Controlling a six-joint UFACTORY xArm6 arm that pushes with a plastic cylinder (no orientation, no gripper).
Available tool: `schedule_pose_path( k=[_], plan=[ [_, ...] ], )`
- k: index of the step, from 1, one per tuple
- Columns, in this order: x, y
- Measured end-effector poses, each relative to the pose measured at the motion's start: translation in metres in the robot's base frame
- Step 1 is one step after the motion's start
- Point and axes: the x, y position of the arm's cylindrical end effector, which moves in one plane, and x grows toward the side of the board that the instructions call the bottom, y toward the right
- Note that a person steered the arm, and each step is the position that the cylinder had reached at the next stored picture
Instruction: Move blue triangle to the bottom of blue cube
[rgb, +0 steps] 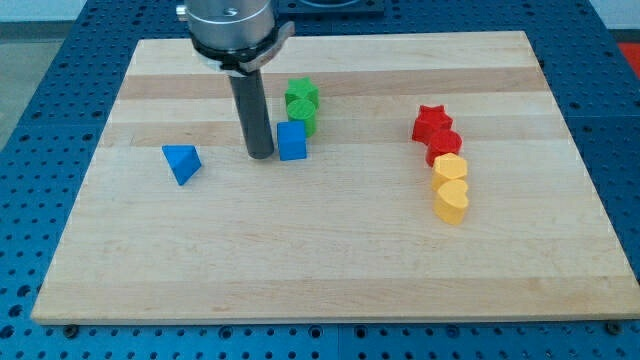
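- Claw-wise, the arm carries none: it ends in a straight dark rod, so nothing is released, clenched or grasped. The rod's lower end, my tip (261, 154), rests on the board just to the view's left of the blue cube; whether it touches the cube cannot be told.
- Largest in view is the wooden board (330, 260), pale and banded, lying on a blue perforated table (45, 120) that shows around its edges.
- Next comes the arm's grey metal head (232, 25) at the view's top, from which the rod hangs straight down.
- On the view's right, well apart from the tip, four blocks run in a touching chain: a red star (431, 123) at the top, a second red block (444, 145) below it, then two yellow blocks (451, 190) stacked toward the view's bottom.
- Two green blocks (301, 106) sit together just above the blue cube, the lower one touching it or nearly so.
- Beside the rod stands the blue cube (292, 141), near the board's middle top.
- Smallest, the blue triangle (182, 162) lies to the view's left of the tip and slightly lower, apart from the tip and from every other block.
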Motion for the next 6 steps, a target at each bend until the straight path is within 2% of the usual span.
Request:
schedule_pose_path(
  k=[2,3,4,5,6],
  plan=[
    [0.000,0.006],
    [0.000,-0.010],
    [-0.011,-0.041],
    [-0.056,-0.057],
    [-0.063,-0.088]
  ],
)
